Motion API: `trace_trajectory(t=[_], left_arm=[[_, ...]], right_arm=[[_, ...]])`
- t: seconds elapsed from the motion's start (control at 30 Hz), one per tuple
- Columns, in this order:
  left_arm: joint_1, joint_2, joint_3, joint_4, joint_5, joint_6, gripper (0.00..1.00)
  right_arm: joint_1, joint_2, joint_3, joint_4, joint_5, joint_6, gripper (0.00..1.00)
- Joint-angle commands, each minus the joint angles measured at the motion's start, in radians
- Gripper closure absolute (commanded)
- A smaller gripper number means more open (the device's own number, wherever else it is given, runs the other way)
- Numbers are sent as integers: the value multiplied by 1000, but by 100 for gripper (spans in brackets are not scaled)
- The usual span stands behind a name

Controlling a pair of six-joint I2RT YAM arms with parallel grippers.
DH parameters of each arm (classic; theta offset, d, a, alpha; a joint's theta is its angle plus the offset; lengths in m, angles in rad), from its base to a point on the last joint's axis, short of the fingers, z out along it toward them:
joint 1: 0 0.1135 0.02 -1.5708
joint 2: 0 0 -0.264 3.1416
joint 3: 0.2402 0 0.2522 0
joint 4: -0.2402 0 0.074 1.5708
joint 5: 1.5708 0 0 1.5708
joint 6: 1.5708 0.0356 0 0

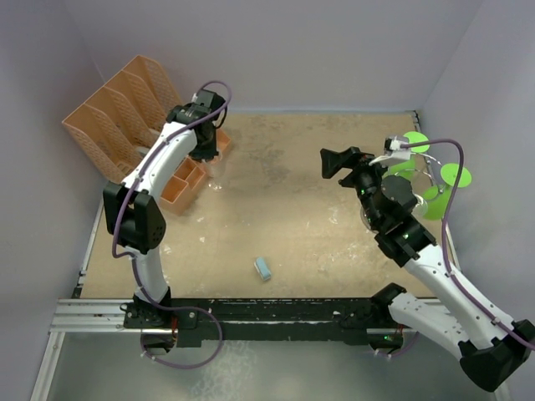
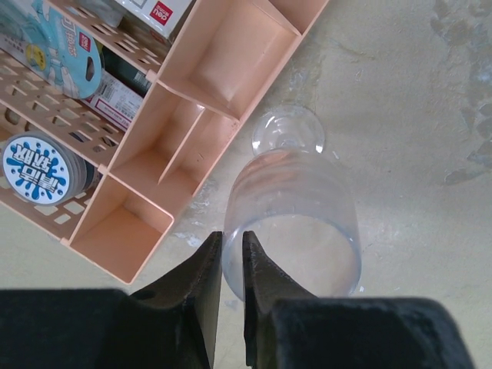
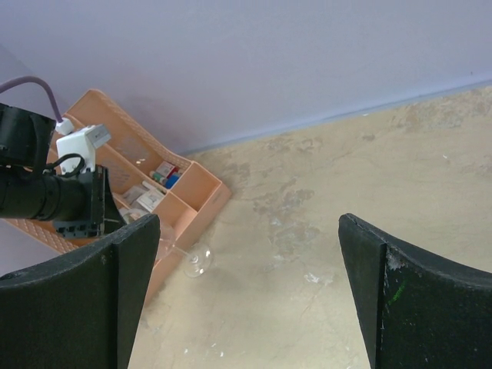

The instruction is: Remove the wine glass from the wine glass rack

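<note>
Item 1, far left: an orange file organizer (image 1: 117, 117) is standing against the back wall. Its slots are holding small boxes and a round blue-and-white labelled tub (image 2: 34, 169).

Item 2: the left gripper (image 2: 231, 242) is reaching down just beside the organizer's low front trays. Its fingers (image 2: 201, 284) are pinching nearly together, with the thin glass rim caught between them.

Item 3: the wine glass (image 2: 296, 207), clear and empty, is hanging tilted from that grip. Its bowl is pointing toward the wrist camera and its round foot (image 2: 288, 131) is lying close to the organizer's corner. Whether the foot is touching the table (image 1: 284, 184) cannot be told. The glass is sitting well apart from the rack, on the opposite side of the table.

Item 4, near centre front: a small pale blue object (image 1: 263, 269) is lying on the table.

Item 5: the right gripper (image 3: 247, 231) is hovering above the table with its fingers spread wide and nothing between them.

Item 6, far right: the wine glass rack (image 1: 422, 180) is standing at the table's right edge behind the right arm, with green round discs (image 1: 456, 176) showing around its wires.
</note>
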Motion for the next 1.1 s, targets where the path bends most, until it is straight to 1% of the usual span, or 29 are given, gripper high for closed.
trace_trajectory(t=[0.0, 0.23, 0.37, 0.53, 0.57, 0.6, 0.73, 0.8, 0.9, 1.07], left_arm=[[11, -45, 16, 25, -25, 7, 83], [12, -70, 39, 21, -18, 3, 75], [12, -102, 76, 8, -6, -1, 67], [12, -182, 99, 15, 10, -5, 54], [12, -207, 96, 18, 12, -6, 50], [11, -226, 91, 23, 13, -7, 48], [12, -307, 57, 65, 42, -6, 39], [11, -360, 25, 108, 88, -7, 35], [11, -457, -61, 220, 185, -18, 31], [10, -619, -254, 468, 363, -54, 22]], right_arm=[[3, -23, 15, 32, 1, -2, 0], [3, -24, 17, 29, -4, 0, 0], [3, -21, 28, 14, 1, -8, 0], [3, -13, 77, -58, 0, -30, 0], [3, -12, 78, -77, 1, -37, 0], [4, -11, 114, -94, 0, -45, 0], [3, -18, 159, -165, 2, -88, 0], [3, -21, 185, -202, 4, -117, 0], [3, -15, 241, -261, 16, -148, 0], [4, 18, 333, -382, 69, -181, 0]])
